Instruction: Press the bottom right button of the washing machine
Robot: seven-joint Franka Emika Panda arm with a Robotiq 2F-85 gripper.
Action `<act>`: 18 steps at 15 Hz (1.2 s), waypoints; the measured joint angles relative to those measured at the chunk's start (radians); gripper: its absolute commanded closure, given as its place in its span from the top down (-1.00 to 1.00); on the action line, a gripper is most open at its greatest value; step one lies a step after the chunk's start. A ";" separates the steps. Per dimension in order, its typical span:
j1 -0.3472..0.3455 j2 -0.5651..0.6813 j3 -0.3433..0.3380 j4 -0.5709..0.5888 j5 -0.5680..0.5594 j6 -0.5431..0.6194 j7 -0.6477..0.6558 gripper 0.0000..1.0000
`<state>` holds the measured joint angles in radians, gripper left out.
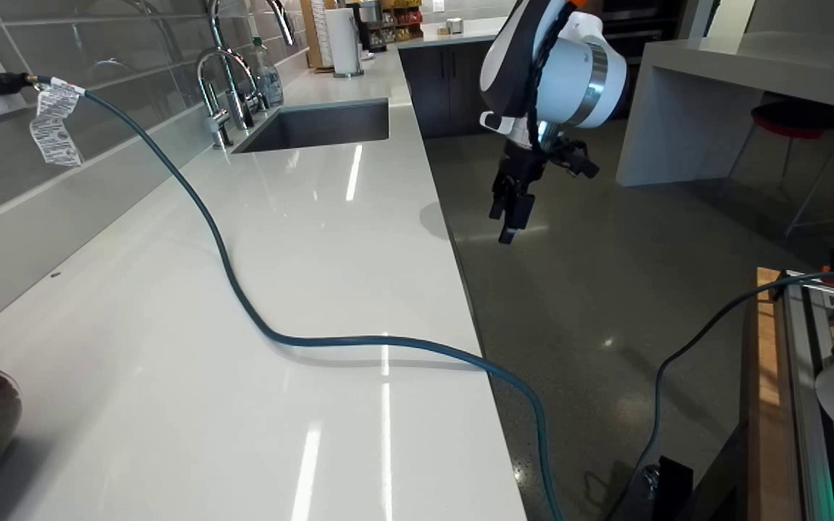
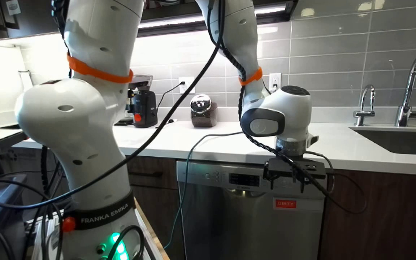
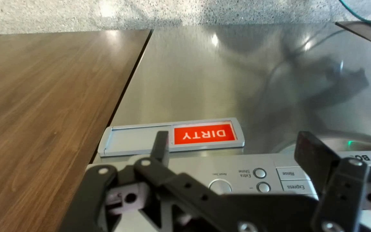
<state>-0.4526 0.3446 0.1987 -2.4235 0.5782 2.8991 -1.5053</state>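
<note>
The machine is a stainless steel Bosch dishwasher under the counter, also filling much of the wrist view. The wrist view shows its panel upside down. There I see a small round Extra Shine button, a small minus button, and a larger round reset button partly hidden by the gripper. My gripper is open and empty, its fingers pointing down. In an exterior view the gripper hangs in front of the panel's right part. In an exterior view the gripper is apart from the counter's edge.
The white counter overhangs the dishwasher. A blue-green cable crosses it and drops over the edge. A red DIRTY sign is on the door. Wooden cabinet stands beside the dishwasher. A sink is in the counter.
</note>
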 measured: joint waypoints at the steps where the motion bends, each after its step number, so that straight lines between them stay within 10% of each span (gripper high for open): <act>1: 0.030 -0.012 -0.030 -0.009 -0.039 0.000 0.041 1.00; 6: 0.149 -0.063 -0.156 -0.035 -0.215 -0.006 0.219 1.00; 18: 0.217 -0.230 -0.203 -0.040 -0.373 -0.233 0.394 1.00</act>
<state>-0.2352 0.1150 -0.0045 -2.4631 0.2052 2.6665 -1.1115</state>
